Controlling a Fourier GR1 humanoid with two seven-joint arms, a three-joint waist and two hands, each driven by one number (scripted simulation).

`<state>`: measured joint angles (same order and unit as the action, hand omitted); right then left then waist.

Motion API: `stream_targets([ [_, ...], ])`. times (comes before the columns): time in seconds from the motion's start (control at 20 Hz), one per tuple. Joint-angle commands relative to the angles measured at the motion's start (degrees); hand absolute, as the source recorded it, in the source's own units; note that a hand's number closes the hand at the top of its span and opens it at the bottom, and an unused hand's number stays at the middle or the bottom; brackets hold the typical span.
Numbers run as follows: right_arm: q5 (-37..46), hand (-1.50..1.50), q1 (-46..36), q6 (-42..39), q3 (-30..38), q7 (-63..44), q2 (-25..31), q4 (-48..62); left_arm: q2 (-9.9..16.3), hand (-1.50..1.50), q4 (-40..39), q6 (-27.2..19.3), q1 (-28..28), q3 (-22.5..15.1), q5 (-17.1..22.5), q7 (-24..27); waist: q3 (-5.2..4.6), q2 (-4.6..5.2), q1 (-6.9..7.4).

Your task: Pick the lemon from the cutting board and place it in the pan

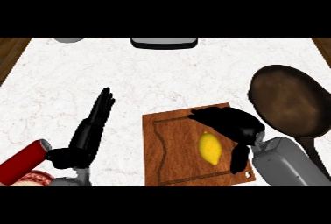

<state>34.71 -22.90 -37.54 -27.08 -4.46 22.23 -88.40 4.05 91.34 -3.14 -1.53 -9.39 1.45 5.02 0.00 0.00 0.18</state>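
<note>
One lemon (209, 148) lies on one cutting board (171, 153); right hand (229, 122) hovers open, holding nothing, beside one pan (287, 100).

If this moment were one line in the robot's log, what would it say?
stage: reaching | right hand: open, above wooden cutting board | yellow lemon: on board, not held | dark round pan: empty | left hand: open, resting

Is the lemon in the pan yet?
No, the lemon lies on the cutting board, with the right hand just above it and the pan holding nothing.
</note>
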Motion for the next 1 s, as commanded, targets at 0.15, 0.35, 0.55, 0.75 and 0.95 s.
stream_targets([
  [0.15,7.66,-1.5,1.3,4.62,1.32,6.53,-4.3,8.0,-1.77,0.0,0.65,-0.33,2.04,-1.08,-1.8,-0.01,0.01,0.04,0.14],
  [0.35,11.29,-1.5,-0.86,5.38,0.43,5.83,-9.02,14.1,-2.08,0.0,-4.9,0.91,-1.33,0.9,-1.39,2.88,-0.01,0.09,0.12],
  [0.55,13.91,-1.5,-2.13,3.75,1.56,4.68,-11.67,16.13,-0.97,0.0,3.69,1.63,3.05,0.24,-1.27,-1.07,0.0,0.0,0.22],
  [0.75,18.36,1.5,0.08,6.45,-4.75,14.13,-6.14,17.56,0.07,0.0,-0.13,2.47,1.93,2.65,-0.32,1.18,0.01,0.07,0.26],
  [0.95,22.1,1.5,-2.33,9.05,-4.25,15.11,-8.5,21.17,-0.41,0.0,0.76,1.54,-2.0,2.64,-1.09,-3.07,0.01,0.05,0.18],
])
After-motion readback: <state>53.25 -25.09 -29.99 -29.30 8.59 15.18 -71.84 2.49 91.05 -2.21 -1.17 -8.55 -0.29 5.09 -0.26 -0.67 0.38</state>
